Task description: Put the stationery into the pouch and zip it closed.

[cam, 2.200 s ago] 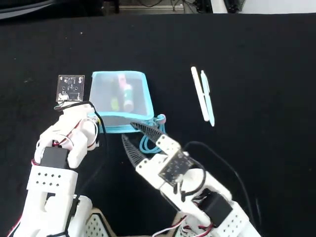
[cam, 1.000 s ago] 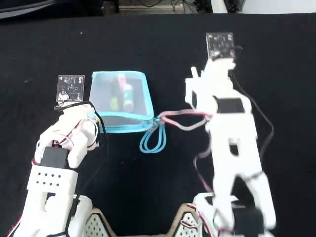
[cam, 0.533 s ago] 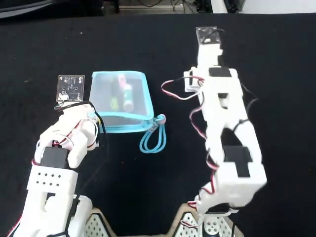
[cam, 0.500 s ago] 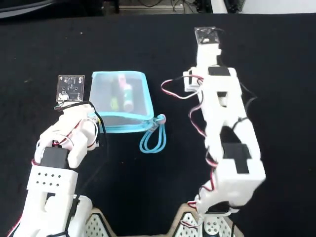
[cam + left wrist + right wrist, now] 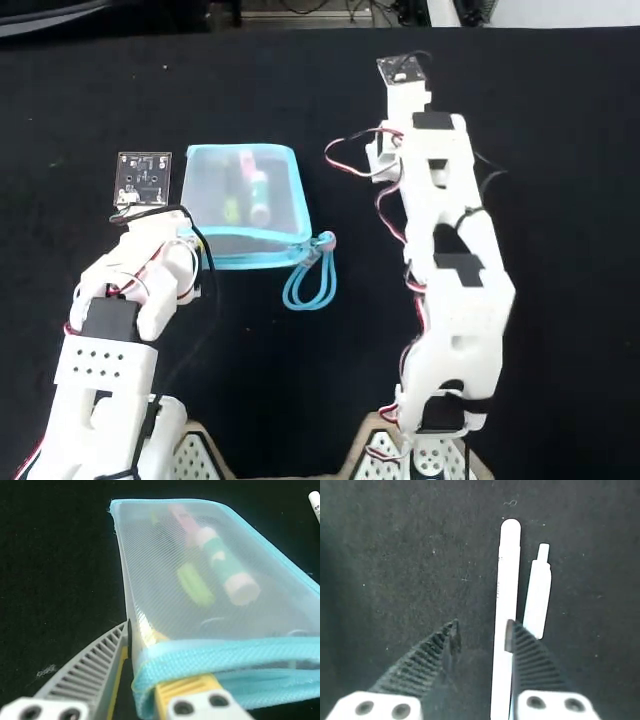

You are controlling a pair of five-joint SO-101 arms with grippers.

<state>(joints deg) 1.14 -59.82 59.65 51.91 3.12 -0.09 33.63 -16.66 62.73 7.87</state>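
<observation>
While the pouch (image 5: 243, 200) lies flat on the bench (image 5: 560, 150) with a marker (image 5: 225, 570) and a green piece (image 5: 192, 584) showing through its mesh, two white pens are not yet inside. A long pen (image 5: 504, 600) and a shorter pen (image 5: 538, 592) lie side by side, just apart, well away from the pouch and beneath the outstretched right arm (image 5: 440, 190). The left fingers (image 5: 129, 630) are clenched on the teal-edged corner of the pouch, at the side nearest the arms, and a cord loop (image 5: 310, 280) trails from the other corner of that edge. The right fingers (image 5: 512, 632) are released and spread over the pens. The long pen runs between them, close against one finger, and the shorter pen lies outside that finger. The step in hand looks like picking up the next pen. The next move calls for settling lower, centring on the long pen and closing without catching its neighbour. The pen then has to go to the mouth that the left fingers hold, and zipping comes last. The bench is covered in plain black cloth. Beyond its far edge are a strip of pale surface and some cables (image 5: 400, 10).
</observation>
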